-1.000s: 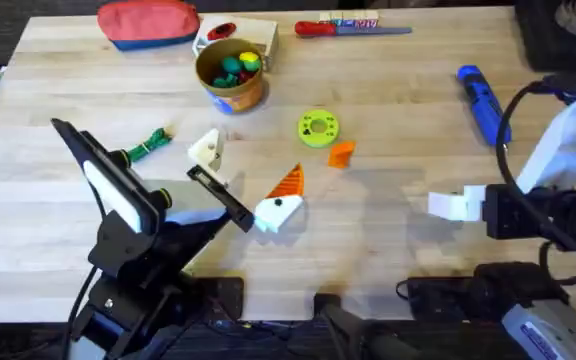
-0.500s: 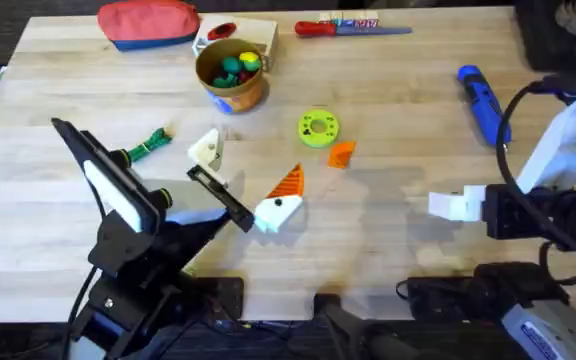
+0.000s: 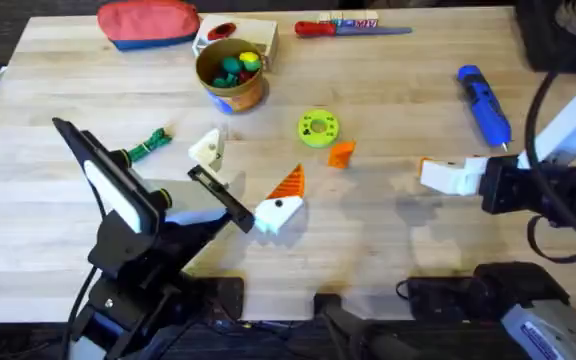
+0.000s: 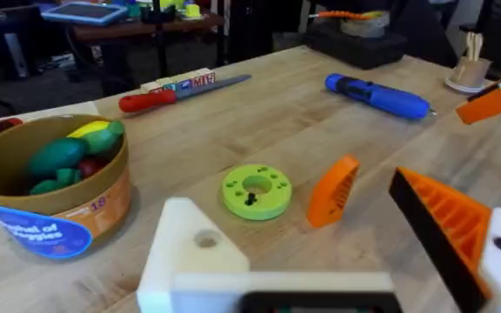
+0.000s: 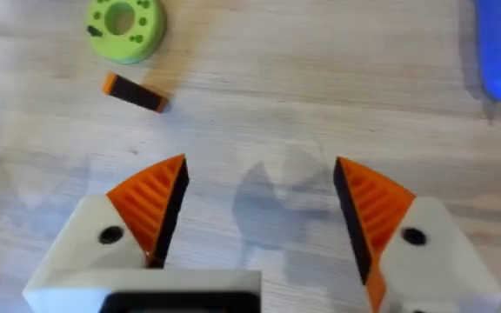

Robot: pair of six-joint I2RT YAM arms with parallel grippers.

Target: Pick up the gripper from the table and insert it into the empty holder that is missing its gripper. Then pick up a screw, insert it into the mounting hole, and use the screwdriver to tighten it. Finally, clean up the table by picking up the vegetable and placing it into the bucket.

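Note:
The loose orange gripper (image 3: 341, 153) lies on the table beside a green disc (image 3: 317, 128); it is seen too from the right wrist (image 5: 135, 92) and the left wrist (image 4: 333, 191). My left gripper (image 3: 246, 172) is open: one finger is the plain white holder (image 3: 208, 150) (image 4: 190, 252) with a small hole, the other carries an orange pad (image 3: 288, 183). To the right of the loose piece my right gripper (image 3: 430, 172) (image 5: 259, 200) hangs open and empty. The blue screwdriver (image 3: 483, 103) lies far right. The vegetable (image 3: 148, 145) lies left of the holder. The bucket (image 3: 231, 72) stands behind, holding toy foods.
A red-handled file (image 3: 348, 28), a white box (image 3: 253, 32) and a red pouch (image 3: 148, 22) line the far edge. Bare wood lies between my right gripper and the loose orange piece. The left arm's body (image 3: 128, 200) covers the near left.
My right gripper has moved away from its base toward the far side and slightly left, closer to the loose orange piece. The left arm has stayed still.

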